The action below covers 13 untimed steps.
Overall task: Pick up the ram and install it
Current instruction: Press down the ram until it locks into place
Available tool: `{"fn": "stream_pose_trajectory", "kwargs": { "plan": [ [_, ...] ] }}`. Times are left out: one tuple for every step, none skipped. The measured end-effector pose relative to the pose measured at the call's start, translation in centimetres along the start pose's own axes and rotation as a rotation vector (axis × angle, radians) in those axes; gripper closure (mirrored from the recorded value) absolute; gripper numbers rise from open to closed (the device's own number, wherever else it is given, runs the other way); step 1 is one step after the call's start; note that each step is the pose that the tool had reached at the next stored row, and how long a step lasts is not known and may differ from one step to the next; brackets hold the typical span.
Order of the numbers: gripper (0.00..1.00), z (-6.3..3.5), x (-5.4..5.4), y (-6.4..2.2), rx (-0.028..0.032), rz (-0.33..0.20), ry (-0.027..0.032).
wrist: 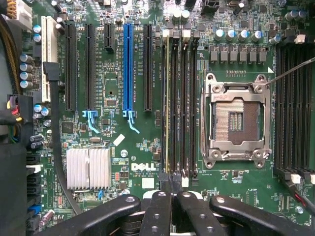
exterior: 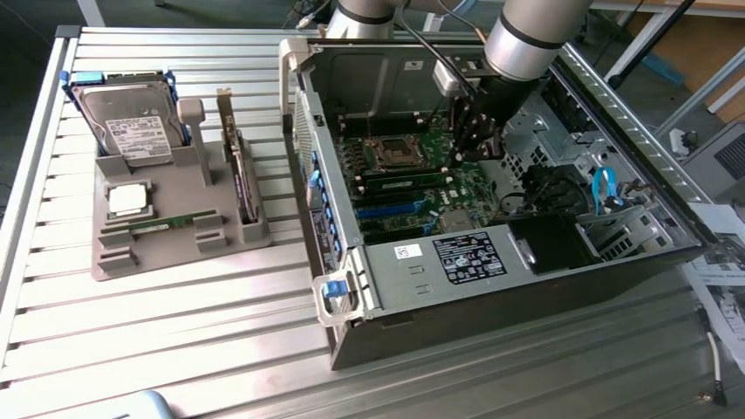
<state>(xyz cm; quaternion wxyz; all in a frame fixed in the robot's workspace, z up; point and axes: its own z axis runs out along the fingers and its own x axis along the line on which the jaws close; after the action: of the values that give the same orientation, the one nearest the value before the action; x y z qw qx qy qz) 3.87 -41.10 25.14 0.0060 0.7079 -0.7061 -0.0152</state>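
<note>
Inside the open computer case (exterior: pixel 349 262), a thin green ram (wrist: pixel 167 98) stands edge-up in one of the black memory slots (wrist: pixel 183 98) beside the empty processor socket (wrist: pixel 237 118). My gripper (wrist: pixel 172 186) hovers over the near end of that slot row. Its black fingers (wrist: pixel 156 211) are shut together with nothing visible between them. In the exterior view the gripper (exterior: pixel 475 144) reaches down into the case over the motherboard. Another green ram stick (exterior: pixel 160 224) stands on its long edge in the grey tray (exterior: pixel 174 257) outside the case.
The tray also carries a hard drive (exterior: pixel 131 118), a square silver processor (exterior: pixel 128 199) and an upright expansion card (exterior: pixel 242 170). Blue and black expansion slots (wrist: pixel 128 69), a silver heatsink (wrist: pixel 88 168) and cables (exterior: pixel 603 190) surround the work area. The case walls close in around the arm.
</note>
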Motion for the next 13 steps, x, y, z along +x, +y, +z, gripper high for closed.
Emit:
{"fn": "stream_pose_trajectory", "kwargs": {
  "plan": [
    [0.9, 0.06, 0.0, 0.0, 0.0, 0.0, -0.0001],
    [0.9, 0.13, 0.0, -0.01, 0.0, 0.0, 0.0],
    [0.9, 0.21, 0.0, -0.01, 0.0, 0.0, 0.0001],
    [0.9, 0.3, 0.0, -0.01, 0.0, 0.0, 0.0001],
    [0.9, 0.4, 0.0, -0.01, 0.0, 0.0, 0.0],
    [0.9, 0.5, 0.0, -0.02, -0.0001, 0.0, 0.0001],
    [0.9, 0.63, 0.0, -0.02, 0.0, 0.0, -0.0001],
    [0.9, 0.73, 0.0, -0.02, 0.0, 0.0, 0.0],
    [0.9, 0.82, 0.0, -0.03, 0.0, 0.0, 0.0],
    [0.9, 0.92, 0.0, -0.03, 0.0, 0.0, 0.0],
    [0.9, 1.0, 0.0, -0.03, 0.0, 0.0, 0.0],
    [0.9, 1.1, 0.0, -0.04, 0.0, 0.0, 0.0],
    [0.9, 1.22, 0.0, -0.04, 0.0, 0.0, 0.0]
  ]
}}
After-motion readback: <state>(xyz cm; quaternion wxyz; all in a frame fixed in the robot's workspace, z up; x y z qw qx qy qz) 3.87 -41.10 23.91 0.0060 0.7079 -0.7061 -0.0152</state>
